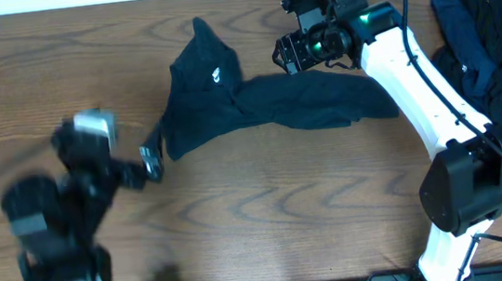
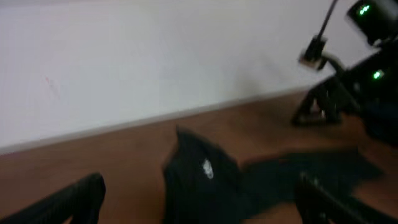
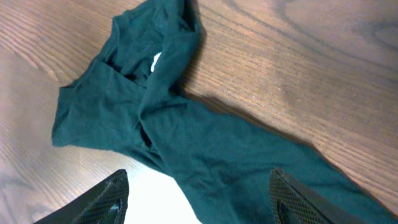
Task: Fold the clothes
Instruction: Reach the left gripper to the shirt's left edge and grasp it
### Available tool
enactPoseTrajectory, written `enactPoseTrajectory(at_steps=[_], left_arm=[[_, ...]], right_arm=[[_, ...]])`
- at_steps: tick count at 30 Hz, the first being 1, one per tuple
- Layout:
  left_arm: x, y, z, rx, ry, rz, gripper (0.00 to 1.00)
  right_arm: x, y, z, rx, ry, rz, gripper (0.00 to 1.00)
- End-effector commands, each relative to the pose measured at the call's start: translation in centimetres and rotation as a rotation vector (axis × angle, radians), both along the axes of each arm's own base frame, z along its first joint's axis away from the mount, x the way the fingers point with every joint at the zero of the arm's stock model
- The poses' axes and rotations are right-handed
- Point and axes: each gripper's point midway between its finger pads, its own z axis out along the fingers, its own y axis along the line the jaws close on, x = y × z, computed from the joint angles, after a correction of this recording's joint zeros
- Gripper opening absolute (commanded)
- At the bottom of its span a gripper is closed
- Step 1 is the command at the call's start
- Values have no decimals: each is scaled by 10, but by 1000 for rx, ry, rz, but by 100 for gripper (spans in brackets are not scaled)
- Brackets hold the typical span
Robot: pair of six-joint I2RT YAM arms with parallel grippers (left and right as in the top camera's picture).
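Note:
A very dark navy T-shirt [image 1: 266,101] lies crumpled across the far middle of the table, its small white logo [image 1: 214,74] facing up. My left gripper [image 1: 150,162] is blurred and sits just off the shirt's left corner. In the left wrist view its jaws stand open [image 2: 200,186], with the shirt [image 2: 205,180] ahead between them and nothing held. My right gripper [image 1: 296,56] hovers over the shirt's far edge. In the right wrist view it is open [image 3: 199,177] above the fabric [image 3: 205,149] and grips nothing.
More dark clothes [image 1: 493,40] are heaped at the table's right edge. The white right arm [image 1: 422,76] reaches over the table's right side. A pale wall [image 2: 155,56] runs behind the far edge. Bare wood [image 1: 276,203] fills the table's near half.

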Motion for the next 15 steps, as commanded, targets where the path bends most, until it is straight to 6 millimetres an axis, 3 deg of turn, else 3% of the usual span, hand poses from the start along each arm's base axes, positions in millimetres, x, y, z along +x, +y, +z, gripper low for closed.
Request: enactPoseTrajectory(at_steps=[1,5,10,15], left_arm=[[27,-9,-16,-4,150,-70,98],[60,-25,-70,-17,393,-137,98],[87,-35,-136,-32,569,-168,98],[108,-35,-174,-45,627,-170,98]], right_arm=[[2,3,-19,-13,28,16,70],[7,7,-24,-10,17,21,70],[6,14,-27,-11,19,34,70],[2,21,-27,-11,20,49,70]])
